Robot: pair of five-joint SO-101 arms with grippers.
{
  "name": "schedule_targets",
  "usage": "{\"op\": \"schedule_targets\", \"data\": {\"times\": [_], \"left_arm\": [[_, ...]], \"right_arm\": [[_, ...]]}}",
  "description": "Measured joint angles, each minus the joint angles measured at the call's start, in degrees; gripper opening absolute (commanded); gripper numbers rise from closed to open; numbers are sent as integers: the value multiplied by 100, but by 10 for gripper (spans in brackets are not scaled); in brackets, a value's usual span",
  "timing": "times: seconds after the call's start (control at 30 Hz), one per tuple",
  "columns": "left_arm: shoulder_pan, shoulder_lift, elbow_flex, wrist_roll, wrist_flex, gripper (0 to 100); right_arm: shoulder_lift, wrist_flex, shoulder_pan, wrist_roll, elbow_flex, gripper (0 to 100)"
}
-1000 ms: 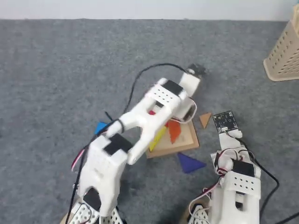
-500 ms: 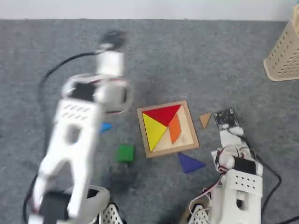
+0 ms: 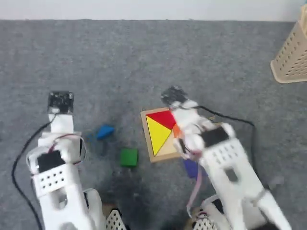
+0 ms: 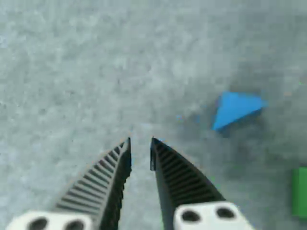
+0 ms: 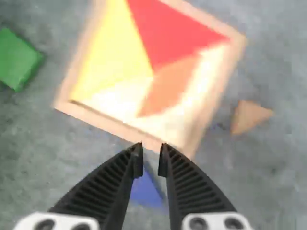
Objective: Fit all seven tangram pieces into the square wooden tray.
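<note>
— Grey carpet lies under everything. How are the claws?
— The right gripper has its jaws drawn to a thin slit with nothing between them. It hangs right over the rim of the square wooden tray. A dark blue triangle lies on the carpet beneath it, just outside that rim.
— And inside the tray?
— Three pieces: a red triangle and a yellow triangle meet edge to edge, with an orange parallelogram against the red one. The remaining floor is bare wood. A small tan triangle sits on the carpet near one corner, not touching.
— The other arm?
— The left gripper is likewise nearly closed and holds nothing, above plain carpet. A light blue triangle lies near it, and a green square farther out. In the high view both rest left of the tray, the green one closer to it, and a perforated beige tower stands at the far right edge
</note>
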Motion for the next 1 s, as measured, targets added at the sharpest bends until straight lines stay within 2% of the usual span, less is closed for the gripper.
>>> {"op": "schedule_targets", "data": {"times": [0.27, 0.43, 0.73, 1.0], "left_arm": [[-185, -79, 1477, -220, -1705, 66], [-185, -88, 1547, -413, -1829, 66], [-185, -114, 1556, -431, -1837, 66], [-185, -114, 1565, -431, -1837, 66]], "right_arm": [[2998, -712, -158, -70, -1292, 72], [3596, -905, -149, -70, -1398, 72], [4088, -1125, 580, 26, -1890, 72], [4826, -1125, 862, 79, -2822, 72]]}}
